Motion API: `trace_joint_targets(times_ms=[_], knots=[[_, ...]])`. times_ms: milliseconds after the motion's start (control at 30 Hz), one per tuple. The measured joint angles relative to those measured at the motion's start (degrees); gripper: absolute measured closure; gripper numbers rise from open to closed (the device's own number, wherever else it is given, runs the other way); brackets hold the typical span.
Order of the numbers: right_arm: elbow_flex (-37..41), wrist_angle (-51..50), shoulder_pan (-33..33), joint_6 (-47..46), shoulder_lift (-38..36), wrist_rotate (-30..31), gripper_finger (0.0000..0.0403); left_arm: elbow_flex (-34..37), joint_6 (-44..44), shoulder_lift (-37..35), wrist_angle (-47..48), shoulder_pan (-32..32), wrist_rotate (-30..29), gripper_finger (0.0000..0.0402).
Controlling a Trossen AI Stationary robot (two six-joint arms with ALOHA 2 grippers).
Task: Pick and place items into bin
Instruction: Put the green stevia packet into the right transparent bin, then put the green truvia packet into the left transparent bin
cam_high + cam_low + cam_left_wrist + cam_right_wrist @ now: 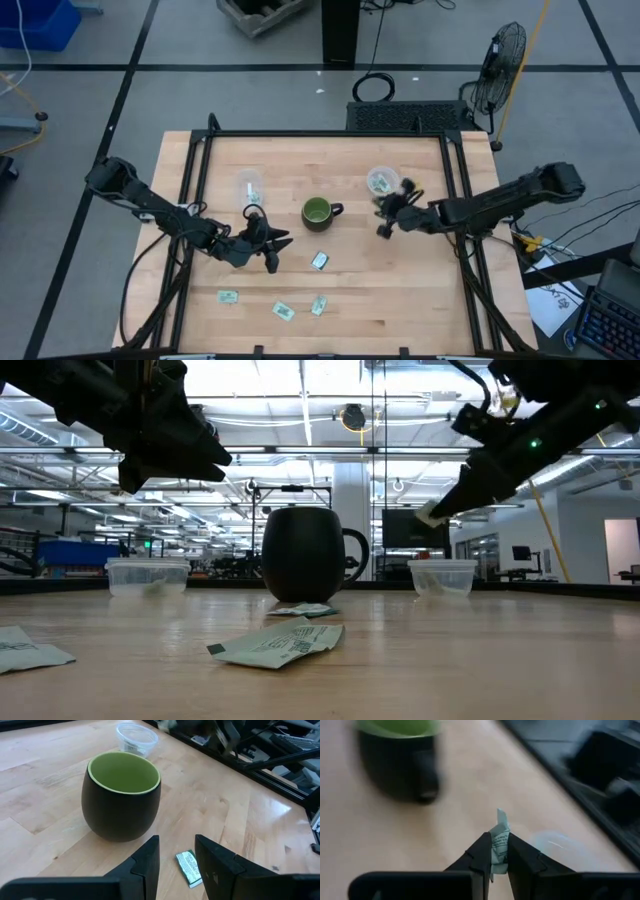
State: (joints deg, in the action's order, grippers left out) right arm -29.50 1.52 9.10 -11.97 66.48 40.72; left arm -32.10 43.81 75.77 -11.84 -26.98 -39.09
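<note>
Several small pale green and white packets lie flat on the wooden table: one (320, 260) near the green mug (318, 212), three more (228, 296) (283, 311) (318, 305) toward the near edge. My left gripper (278, 252) is open, raised above the table left of the mug; in its wrist view the fingers (177, 855) frame a packet (189, 868) lying beyond them, without touching it. My right gripper (383, 218) is right of the mug, raised, and shut on a packet (499, 837). Two clear plastic cups (250, 185) (380, 180) stand behind. My right gripper pinches one pale packet between its two fingers; the packet's free end (501, 817) sticks out past the fingertips. The packet is lifted clear of the table, and shows as a pale tip (430, 515) at the gripper's lower end in the low view.
The mug (305, 555) stands between the two grippers. The right clear cup (443, 576) sits just beyond the right gripper and holds something pale green. A black frame (455, 190) runs around the table. Bare wood lies at the right near corner (420, 300).
</note>
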Motion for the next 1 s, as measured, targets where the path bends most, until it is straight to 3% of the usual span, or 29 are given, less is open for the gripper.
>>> trace_joint_targets(times_ms=[167, 300, 467, 633, 867, 1000], knots=[[0.00, -8.30, -5.30, -6.78, -3.23, 0.74, 0.0360, 0.00, 0.02, -0.02, 0.00, 0.00, 0.00, 0.0272], [0.00, -7.93, -10.29, -4.71, -2.14, -4.37, 0.0352, 0.00, -0.04, -0.02, -0.31, 0.00, -0.02, 0.0272], [-0.02, -6.51, -17.52, -2.09, -0.48, -6.58, 0.0309, 0.00, -0.09, -0.02, -0.40, 0.00, -0.66, 0.0272], [-0.02, -5.82, -22.45, -0.22, -0.13, -12.78, 0.0251, 0.00, -0.28, 0.00, -0.27, 0.00, -0.64, 0.0272], [-0.02, 3.48, -19.40, 1.16, -0.34, -25.85, 0.0206, 0.00, -1.27, 0.00, -0.51, 0.00, 3.76, 0.0272], [-0.04, 10.13, -14.75, 3.47, -0.35, -27.45, 0.0205, -0.02, -9.45, 0.00, -5.12, -0.66, 7.18, 0.0272]])
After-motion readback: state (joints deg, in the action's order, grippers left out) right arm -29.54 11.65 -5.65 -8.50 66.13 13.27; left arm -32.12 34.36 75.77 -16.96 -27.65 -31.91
